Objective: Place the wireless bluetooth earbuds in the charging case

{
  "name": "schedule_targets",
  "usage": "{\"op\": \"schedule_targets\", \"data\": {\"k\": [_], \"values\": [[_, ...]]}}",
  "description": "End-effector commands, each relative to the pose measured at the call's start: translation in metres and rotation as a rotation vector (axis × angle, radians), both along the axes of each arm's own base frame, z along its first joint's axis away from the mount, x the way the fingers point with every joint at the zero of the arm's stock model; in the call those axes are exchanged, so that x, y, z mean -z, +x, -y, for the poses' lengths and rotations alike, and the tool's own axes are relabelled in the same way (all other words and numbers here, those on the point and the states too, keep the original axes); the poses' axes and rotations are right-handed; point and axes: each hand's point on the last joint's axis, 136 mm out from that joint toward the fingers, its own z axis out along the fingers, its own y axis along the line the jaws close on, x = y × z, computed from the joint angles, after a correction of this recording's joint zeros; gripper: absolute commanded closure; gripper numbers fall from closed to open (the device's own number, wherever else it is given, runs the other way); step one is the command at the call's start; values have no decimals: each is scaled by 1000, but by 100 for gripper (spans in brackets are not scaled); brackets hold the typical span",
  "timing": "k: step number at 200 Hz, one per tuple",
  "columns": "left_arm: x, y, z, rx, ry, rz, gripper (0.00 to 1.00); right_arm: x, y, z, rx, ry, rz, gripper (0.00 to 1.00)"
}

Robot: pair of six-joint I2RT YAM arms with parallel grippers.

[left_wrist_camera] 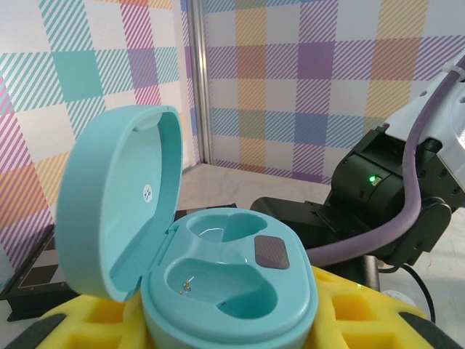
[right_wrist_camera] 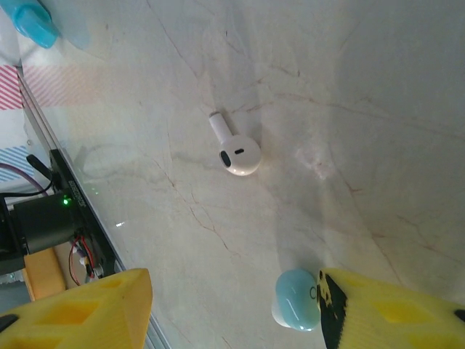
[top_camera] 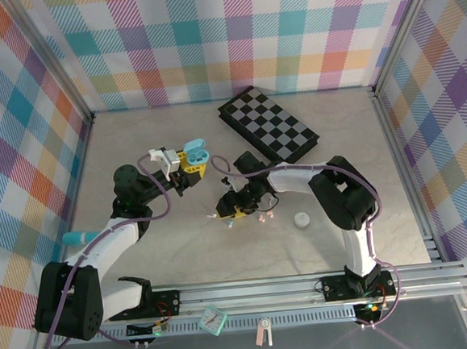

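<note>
Tabletop (top_camera: 208, 257) of pale marble carries a folded chessboard (top_camera: 268, 126) at the far side, well apart from both grippers. The left gripper (top_camera: 186, 168) is raised above the table and clamps the teal charging case (left_wrist_camera: 232, 291) between its yellow fingers (left_wrist_camera: 363, 320). The lid (left_wrist_camera: 116, 203) stands open and upright, and both moulded wells are bare.

The right gripper (right_wrist_camera: 236, 291) reaches low over the table near the middle, its jaws spread apart with nothing grasped. A pale blue earbud (right_wrist_camera: 296, 299) lies on the marble inside the gap, touching the inner face of one finger (right_wrist_camera: 392, 313) and well clear of the other. A white earbud (right_wrist_camera: 236, 149) rests on its side farther out, beyond the fingertips. From above, two tiny pinkish earbuds (top_camera: 262, 218) lie just beside this gripper.
</note>
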Motion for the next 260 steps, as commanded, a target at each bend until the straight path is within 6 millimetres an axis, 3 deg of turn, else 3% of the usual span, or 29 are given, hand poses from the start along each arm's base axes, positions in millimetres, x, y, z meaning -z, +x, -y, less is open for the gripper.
{"op": "schedule_targets", "data": {"k": [1, 83, 166, 260], "values": [[-13, 1, -4, 2, -7, 60, 64, 11, -11, 3, -18, -36, -12, 38], [-15, -1, -3, 12, -16, 62, 64, 18, -16, 3, -22, -54, -9, 40], [-15, -4, -3, 13, -17, 66, 64, 26, -22, 4, -9, -64, -39, 57], [-16, -6, -4, 10, -19, 72, 64, 38, -21, 5, 5, -99, -65, 64]]}}
